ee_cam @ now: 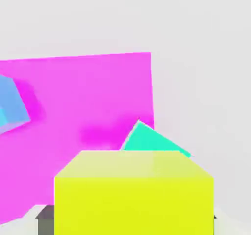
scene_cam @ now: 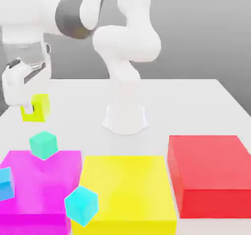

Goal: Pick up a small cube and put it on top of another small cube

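Gripper (scene_cam: 25,99) at mid-left of the exterior frame, pointing down, fingers either side of the lime cube (scene_cam: 37,106), clamped on it. Cube well above the white table (scene_cam: 196,101); clear of the surface. In the hand view, lime cube (ee_cam: 133,192) fills the lower centre, dark finger pads (ee_cam: 45,218) showing at its lower corners.

Just below the gripper in the exterior frame: mint-green cube (scene_cam: 43,144), tilted, overlapping the upper edge of the flat magenta block (scene_cam: 44,190) at lower left. Hand view puts the mint-green cube (ee_cam: 154,142) just behind the lime one, magenta block (ee_cam: 78,121) beyond.

Blue cube (scene_cam: 6,183) at the left edge, on the magenta block; same blue cube (ee_cam: 12,104) at the hand view's left edge.

Cyan cube (scene_cam: 81,204) lower centre-left, tilted, across the seam between magenta block and flat yellow block (scene_cam: 130,195).

Flat red block (scene_cam: 211,172) at lower right, just beside the yellow one.

Arm base (scene_cam: 125,116) upright at centre of table.
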Controlling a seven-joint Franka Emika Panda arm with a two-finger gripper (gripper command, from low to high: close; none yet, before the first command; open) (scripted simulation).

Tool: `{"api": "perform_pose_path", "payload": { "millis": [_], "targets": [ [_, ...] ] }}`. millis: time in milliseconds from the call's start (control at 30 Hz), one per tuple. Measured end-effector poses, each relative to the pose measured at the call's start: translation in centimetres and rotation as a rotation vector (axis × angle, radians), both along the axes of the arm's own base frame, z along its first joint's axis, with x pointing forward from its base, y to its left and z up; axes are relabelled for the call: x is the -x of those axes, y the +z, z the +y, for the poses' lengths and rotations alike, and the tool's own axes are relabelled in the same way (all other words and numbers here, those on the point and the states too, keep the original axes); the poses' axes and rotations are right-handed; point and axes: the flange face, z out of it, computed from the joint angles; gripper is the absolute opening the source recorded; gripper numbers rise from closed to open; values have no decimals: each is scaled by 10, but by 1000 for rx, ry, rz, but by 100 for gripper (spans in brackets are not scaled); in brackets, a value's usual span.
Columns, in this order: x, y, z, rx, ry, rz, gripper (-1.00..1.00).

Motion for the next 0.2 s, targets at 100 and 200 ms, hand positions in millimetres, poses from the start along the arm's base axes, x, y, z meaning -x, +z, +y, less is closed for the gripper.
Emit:
{"api": "perform_pose_path", "payload": {
  "millis": [100, 200],
  "targets": [
    [2, -35, 0, 0, -3, 3, 100],
    [2, -35, 0, 0, -3, 3, 100]
  ]
}}
